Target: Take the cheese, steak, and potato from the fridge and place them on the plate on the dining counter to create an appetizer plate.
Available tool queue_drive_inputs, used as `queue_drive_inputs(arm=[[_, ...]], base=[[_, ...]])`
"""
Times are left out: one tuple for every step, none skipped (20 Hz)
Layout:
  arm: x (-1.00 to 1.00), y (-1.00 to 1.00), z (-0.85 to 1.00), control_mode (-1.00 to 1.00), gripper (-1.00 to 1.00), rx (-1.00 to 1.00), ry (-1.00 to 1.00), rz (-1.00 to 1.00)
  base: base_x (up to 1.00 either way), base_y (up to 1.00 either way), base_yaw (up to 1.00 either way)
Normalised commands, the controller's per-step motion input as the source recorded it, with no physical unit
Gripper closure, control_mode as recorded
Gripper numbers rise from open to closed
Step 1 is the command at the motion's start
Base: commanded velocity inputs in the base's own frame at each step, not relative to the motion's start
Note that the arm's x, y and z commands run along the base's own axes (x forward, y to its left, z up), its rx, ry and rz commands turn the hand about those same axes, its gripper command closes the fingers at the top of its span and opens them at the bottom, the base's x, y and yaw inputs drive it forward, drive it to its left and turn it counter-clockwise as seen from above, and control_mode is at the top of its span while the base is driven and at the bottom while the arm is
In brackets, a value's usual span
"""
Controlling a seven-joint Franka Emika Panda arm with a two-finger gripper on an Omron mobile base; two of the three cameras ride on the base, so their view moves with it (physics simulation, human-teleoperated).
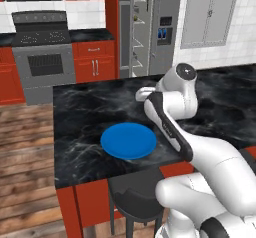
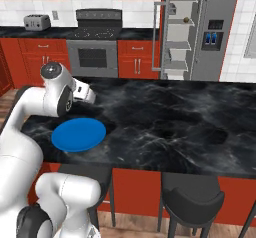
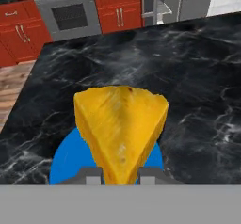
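Observation:
A yellow-orange wedge of cheese [image 3: 120, 124] sits between my fingertips, with my gripper [image 3: 120, 176] shut on it. It hangs over the far edge of the blue plate [image 3: 63, 159], which lies on the black marble dining counter [image 3: 188, 77]. From the base, the plate [image 1: 129, 140] [image 2: 79, 134] is bare and my hand [image 2: 85, 93] hovers just behind it. The fridge [image 2: 215, 32] [image 1: 162, 27] stands open beyond the counter, and a small brown potato [image 2: 186, 19] rests on an upper shelf. The steak is out of view.
Dark stools [image 1: 135, 197] [image 2: 192, 197] stand under the counter's near edge. A stove [image 2: 95, 47] [image 1: 42, 57] and red cabinets line the back wall, with a toaster [image 2: 36, 22] at the left. Wooden floor lies left of the island.

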Motion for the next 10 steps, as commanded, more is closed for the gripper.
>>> queue_drive_inputs(arm=[[0.29,0.0,-0.31,-1.0,1.0,0.0,0.17,0.09],[0.31,0.0,-0.24,-1.0,1.0,0.0,0.2,0.05],[0.29,0.0,-0.21,-1.0,1.0,0.0,0.21,0.04],[0.26,0.0,-0.21,-1.0,1.0,0.0,0.21,0.03],[0.25,0.0,-0.24,-1.0,1.0,0.0,0.19,0.03],[0.24,0.0,-0.27,-1.0,1.0,0.0,0.17,0.03],[0.22,0.0,-0.29,-1.0,1.0,0.0,0.17,0.02],[0.23,0.0,-0.31,-1.0,1.0,0.0,0.21,0.01],[0.26,0.0,-0.34,-1.0,1.0,0.0,0.23,0.01],[0.28,0.04,-0.39,-1.0,1.0,0.0,0.25,0.0]], base=[[0.0,0.0,0.0],[0.0,0.0,0.0],[0.0,0.0,0.0],[0.0,0.0,0.0],[0.0,0.0,0.0],[0.0,0.0,0.0],[0.0,0.0,0.0],[0.0,0.0,0.0],[0.0,0.0,0.0],[0.0,0.0,0.0]])
